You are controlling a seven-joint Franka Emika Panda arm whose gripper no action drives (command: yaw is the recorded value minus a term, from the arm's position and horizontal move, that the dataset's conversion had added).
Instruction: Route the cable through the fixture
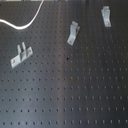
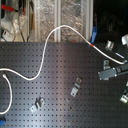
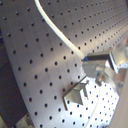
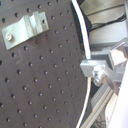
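The white cable [image 2: 47, 42] runs from the second exterior view's left, arcs up past the board's far edge, and comes down toward the right, with a red mark [image 2: 92, 44] on it. Only its curve shows in the first exterior view [image 1: 27, 23]. My gripper [image 2: 112, 73] is at the second exterior view's right, low over the board, and is out of the first exterior view. In both wrist views the fingers appear shut on the cable [image 3: 60, 35] [image 4: 86, 45], by my gripper [image 3: 100, 62] [image 4: 97, 67]. A metal fixture bracket [image 2: 106, 63] stands just beside it.
The black perforated board [image 1: 65, 95] carries three brackets in the first exterior view [image 1: 20, 54] [image 1: 73, 32] [image 1: 106, 16]. More brackets show in the second exterior view [image 2: 76, 87] [image 2: 37, 105] [image 2: 125, 95]. One bracket lies close in each wrist view [image 3: 75, 95] [image 4: 25, 29]. Clutter stands behind the board.
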